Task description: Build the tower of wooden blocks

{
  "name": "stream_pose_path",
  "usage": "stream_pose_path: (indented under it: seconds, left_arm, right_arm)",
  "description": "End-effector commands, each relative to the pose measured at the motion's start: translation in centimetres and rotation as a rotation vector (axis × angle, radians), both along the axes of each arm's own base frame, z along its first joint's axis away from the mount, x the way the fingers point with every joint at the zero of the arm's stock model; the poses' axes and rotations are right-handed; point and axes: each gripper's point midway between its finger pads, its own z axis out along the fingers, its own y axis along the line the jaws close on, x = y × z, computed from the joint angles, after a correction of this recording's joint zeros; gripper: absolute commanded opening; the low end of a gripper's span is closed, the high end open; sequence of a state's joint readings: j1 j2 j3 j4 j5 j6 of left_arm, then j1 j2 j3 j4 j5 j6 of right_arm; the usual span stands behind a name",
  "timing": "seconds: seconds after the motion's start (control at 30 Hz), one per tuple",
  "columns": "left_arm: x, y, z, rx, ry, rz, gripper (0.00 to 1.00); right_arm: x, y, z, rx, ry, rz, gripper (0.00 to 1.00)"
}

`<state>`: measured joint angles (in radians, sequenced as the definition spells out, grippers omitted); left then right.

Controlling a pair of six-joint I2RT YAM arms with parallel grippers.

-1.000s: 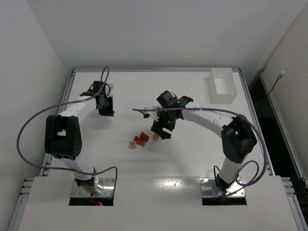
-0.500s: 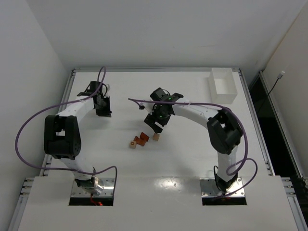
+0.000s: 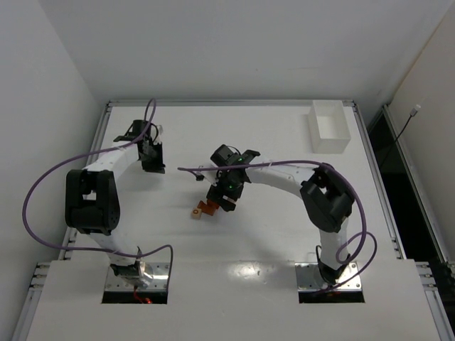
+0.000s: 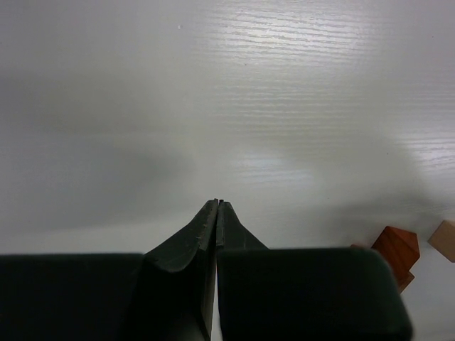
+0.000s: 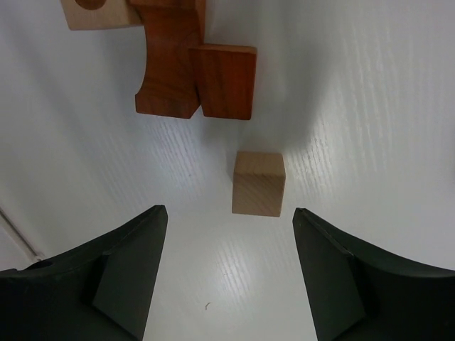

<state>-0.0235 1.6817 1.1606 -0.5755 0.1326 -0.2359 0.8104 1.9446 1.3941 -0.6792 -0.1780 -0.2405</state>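
Small wood blocks lie on the white table. In the right wrist view a pale tan cube (image 5: 259, 183) sits just ahead of my fingertips, in line with the gap. Beyond it lie a reddish arch piece (image 5: 167, 71) touching a reddish block (image 5: 225, 82), and a pale block with a round mark (image 5: 96, 13). My right gripper (image 5: 229, 213) is open and empty; in the top view it (image 3: 224, 197) hangs over the blocks and hides the cube. A reddish piece (image 3: 207, 207) and a pale block (image 3: 195, 212) show beside it. My left gripper (image 3: 153, 162) is shut and empty, far left of the blocks.
A white rectangular tray (image 3: 329, 126) stands at the far right of the table. In the left wrist view a reddish block (image 4: 397, 249) and a pale block (image 4: 444, 239) show at the lower right edge. The purple cable of the right arm hangs near the blocks.
My right gripper has moved left and nearer, from beside the pale cube to over the block group. The left gripper shifted slightly early on, then stayed still.
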Motion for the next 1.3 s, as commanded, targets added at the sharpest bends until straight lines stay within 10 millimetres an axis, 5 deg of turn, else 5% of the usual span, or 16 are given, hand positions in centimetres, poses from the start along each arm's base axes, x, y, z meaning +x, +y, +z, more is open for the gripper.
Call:
stream_pose_path:
  seconds: [0.0, 0.93, 1.07, 1.17, 1.2, 1.27]
  left_arm:
    - [1.0, 0.0, 1.0, -0.015, -0.032, -0.010, 0.00]
    - [1.2, -0.1, -0.2, -0.032, 0.013, -0.029, 0.00]
    - [1.2, -0.1, -0.2, -0.032, 0.013, -0.029, 0.00]
    - [1.1, -0.1, -0.5, -0.032, 0.022, -0.029, 0.00]
    - [1.1, -0.1, -0.5, -0.032, 0.022, -0.029, 0.00]
    - [1.1, 0.0, -0.5, -0.028, 0.021, -0.037, 0.00]
  right_arm:
    - [1.0, 0.7, 1.7, 0.040, -0.087, 0.016, 0.69]
    - [2.1, -0.6, -2.6, -0.064, -0.060, -0.010, 0.65]
    - [2.6, -0.4, -2.7, -0.063, -0.074, -0.013, 0.53]
    - [2.8, -0.2, -2.7, -0.062, -0.074, -0.013, 0.23]
    - [2.8, -0.2, -2.7, -0.062, -0.075, -0.013, 0.04]
    - [3.2, 0.2, -1.5, -0.037, -0.098, -0.015, 0.00]
